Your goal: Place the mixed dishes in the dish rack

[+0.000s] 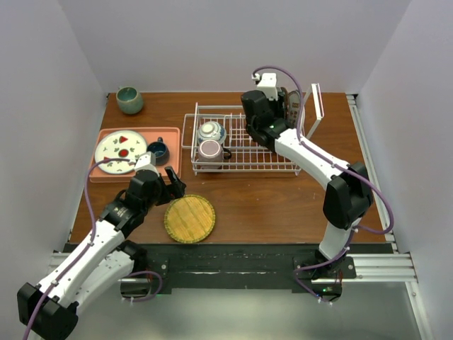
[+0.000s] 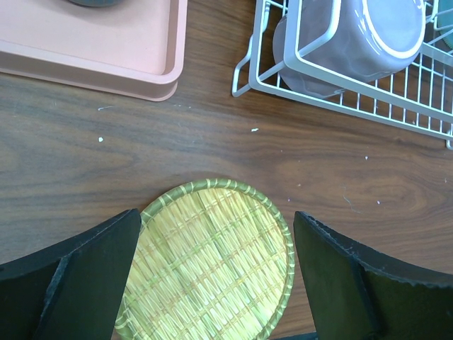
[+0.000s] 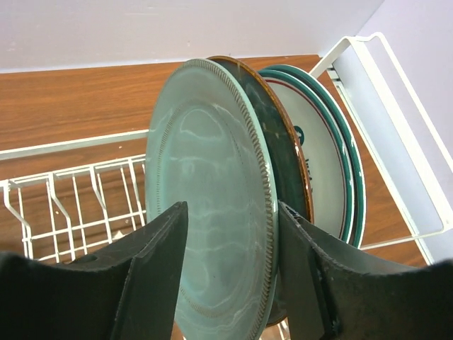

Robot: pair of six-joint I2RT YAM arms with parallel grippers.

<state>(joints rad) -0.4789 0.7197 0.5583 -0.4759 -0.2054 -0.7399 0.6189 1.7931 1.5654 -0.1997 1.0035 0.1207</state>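
1. The round yellow woven-textured plate (image 1: 190, 218) is noted lying flat on the brown wooden table (image 1: 283, 205), just in front of the white wire dish rack (image 1: 191, 134) and not touching it.
2. It is framed just ahead of the left gripper (image 2: 216, 219), whose fingers are spread wide and empty; the left arm is judged the nearer.
3. No long axis is offered; a rim grip is judged necessary.
4. The right gripper (image 3: 232, 207) is seen with fingers parted on either side of the upright plain teal plate (image 3: 212, 177) racked there.

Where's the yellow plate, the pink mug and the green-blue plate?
yellow plate (image 1: 190, 218), top view, its woven middle.
pink mug (image 1: 210, 149), top view, middle of its round top.
teal plate (image 3: 212, 205), right wrist view, middle of its face.
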